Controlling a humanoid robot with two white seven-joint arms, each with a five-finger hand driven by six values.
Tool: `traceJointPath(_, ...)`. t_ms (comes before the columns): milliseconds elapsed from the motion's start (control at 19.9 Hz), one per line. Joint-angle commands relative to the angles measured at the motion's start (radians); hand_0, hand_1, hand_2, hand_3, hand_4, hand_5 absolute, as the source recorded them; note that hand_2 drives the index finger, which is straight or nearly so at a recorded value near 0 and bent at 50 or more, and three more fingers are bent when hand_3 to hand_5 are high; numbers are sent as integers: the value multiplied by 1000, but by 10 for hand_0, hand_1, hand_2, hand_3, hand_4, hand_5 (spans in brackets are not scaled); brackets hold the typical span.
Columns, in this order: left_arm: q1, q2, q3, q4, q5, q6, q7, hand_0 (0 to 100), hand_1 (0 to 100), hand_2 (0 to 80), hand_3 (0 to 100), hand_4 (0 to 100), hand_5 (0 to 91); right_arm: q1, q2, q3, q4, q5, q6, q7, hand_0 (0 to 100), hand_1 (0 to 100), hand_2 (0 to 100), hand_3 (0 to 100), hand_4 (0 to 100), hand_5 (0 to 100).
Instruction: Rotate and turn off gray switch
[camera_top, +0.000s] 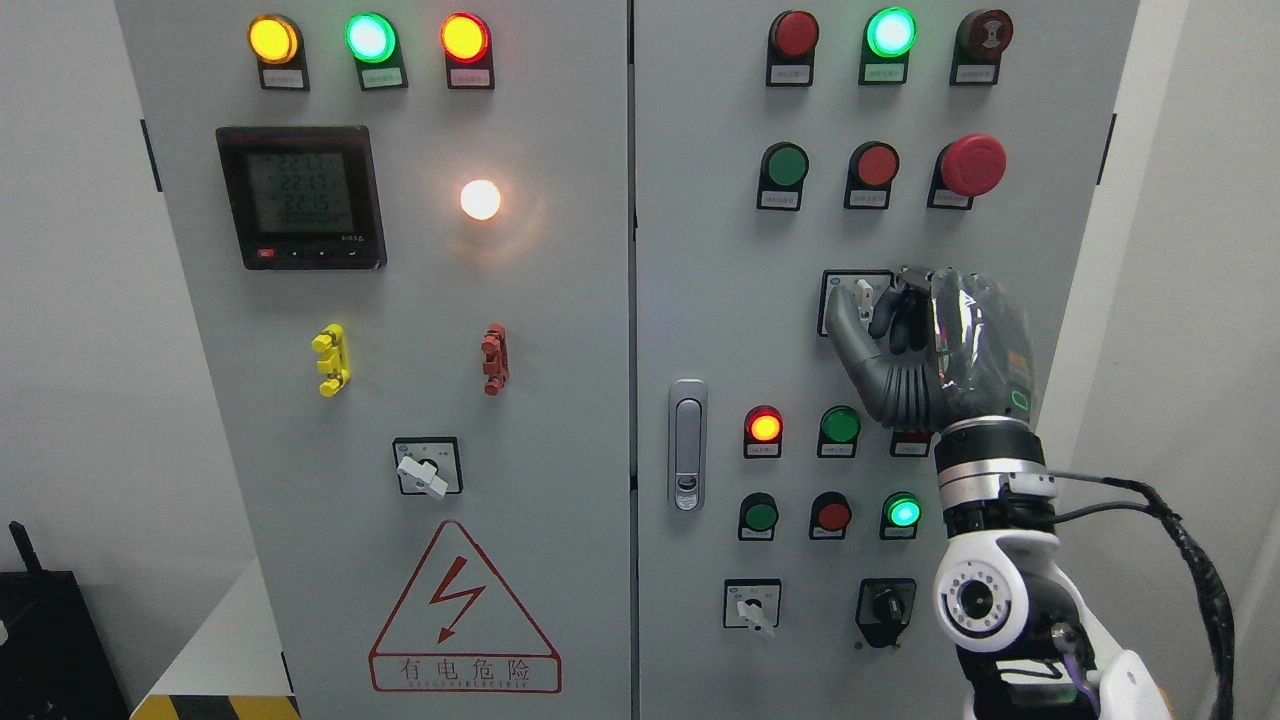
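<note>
We have our right hand raised against the right-hand door of the control cabinet, and its fingers curl in from the right onto the gray switch. The switch sits in its square plate at mid-height on that door, below the green and red push buttons and just left of our palm. The thumb comes up from below and to the left, the other fingers close from the upper right, so the knob lies pinched between them. It looks as though we are gripping the switch handle, though the fingers hide most of it and contact is hard to confirm. The handle's long axis appears to run roughly upright, tilted slightly; a turn would have to come from rolling the wrist about an axis pointing into the door.

Our left arm is out of view, so the right hand is the only one placed for this.

Nearby, the red mushroom emergency stop stands above and to the right of our knuckles. The lit red lamp and a green button sit to the left of the heel of the hand, where the wrist could brush them. The door latch lies farther left, well apart.
</note>
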Motion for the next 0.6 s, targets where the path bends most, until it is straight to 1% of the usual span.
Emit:
traceJointPath(0,0,0,32,23,-8,1,0,120,389,0,0,0,0,-2,5,3,5,0,0,-1,501,282,745,956,880,1000)
traceJointPath(552,1,0,31,23,-8,1,0,120,389,0,0,0,0,4,4,2,5,1,-6,-3,505,305,742,961,882,1000)
